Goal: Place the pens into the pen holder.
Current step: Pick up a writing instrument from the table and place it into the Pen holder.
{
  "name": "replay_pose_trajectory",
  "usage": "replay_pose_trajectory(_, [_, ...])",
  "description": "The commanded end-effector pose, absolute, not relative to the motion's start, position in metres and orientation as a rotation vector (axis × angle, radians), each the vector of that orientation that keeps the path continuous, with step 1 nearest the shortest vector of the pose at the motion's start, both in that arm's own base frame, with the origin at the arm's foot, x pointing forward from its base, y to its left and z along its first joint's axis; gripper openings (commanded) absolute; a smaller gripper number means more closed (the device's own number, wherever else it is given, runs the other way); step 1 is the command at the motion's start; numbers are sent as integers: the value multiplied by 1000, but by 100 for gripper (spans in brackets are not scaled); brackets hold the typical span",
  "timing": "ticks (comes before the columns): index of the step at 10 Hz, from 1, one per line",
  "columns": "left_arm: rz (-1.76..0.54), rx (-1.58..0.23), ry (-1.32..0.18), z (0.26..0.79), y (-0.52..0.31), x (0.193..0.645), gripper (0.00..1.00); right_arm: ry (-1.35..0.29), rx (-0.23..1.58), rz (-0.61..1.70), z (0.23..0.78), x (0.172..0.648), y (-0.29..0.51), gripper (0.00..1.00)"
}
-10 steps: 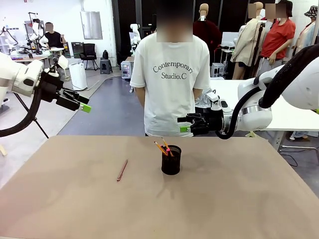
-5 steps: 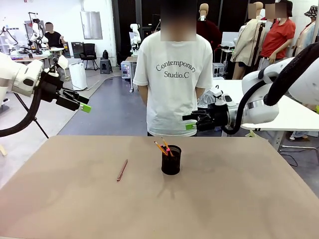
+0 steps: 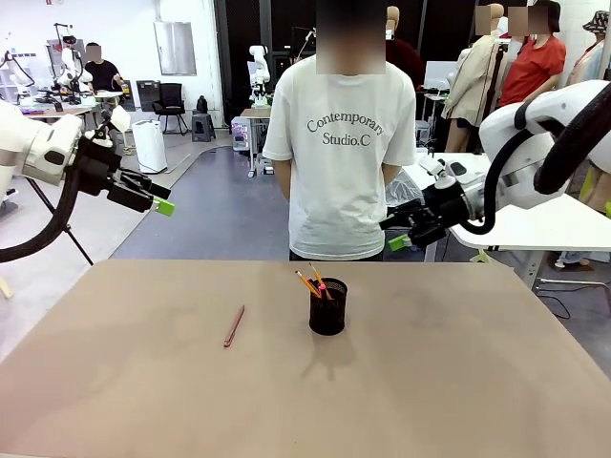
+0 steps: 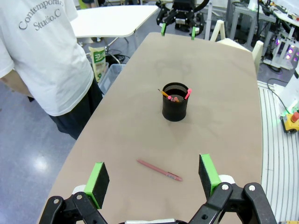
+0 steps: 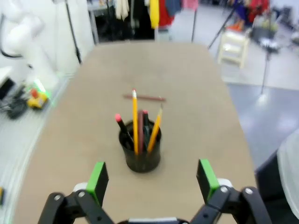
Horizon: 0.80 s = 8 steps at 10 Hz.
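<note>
Looking along right claw [image 5: 152, 179], pen holder [image 5: 140, 161] holds pens [image 5: 135, 122].

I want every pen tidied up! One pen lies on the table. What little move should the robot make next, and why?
Probably lower the left end effector toward the reddish-brown pen. It lies flat on the table, apart from the pen holder on the robot's left, and that end effector hangs open and empty on the same side.
</note>
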<state>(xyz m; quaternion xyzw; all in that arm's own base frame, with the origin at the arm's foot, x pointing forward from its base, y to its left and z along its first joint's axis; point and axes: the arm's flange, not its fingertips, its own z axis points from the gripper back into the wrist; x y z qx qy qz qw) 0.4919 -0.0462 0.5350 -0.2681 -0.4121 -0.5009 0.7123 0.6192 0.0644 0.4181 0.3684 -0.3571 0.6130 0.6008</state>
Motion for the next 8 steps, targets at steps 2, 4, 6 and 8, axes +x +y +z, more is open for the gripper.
replay_pose_trajectory(2, [-1111, -592, -916, 537, -46, 492, 100, -792, 678, 1408, 444, 623, 38, 100])
replay_pose_trajectory(4, [-1111, -592, -916, 537, -46, 492, 100, -773, 646, 1377, 455, 628, 17, 100])
replay_pose_trajectory(6, [-1111, -592, -916, 537, -46, 492, 100, -717, 656, 1349, 459, 628, 2, 100])
replay_pose_trajectory(8, [-1111, -592, -916, 537, -46, 492, 100, -681, 648, 1341, 458, 628, -12, 100])
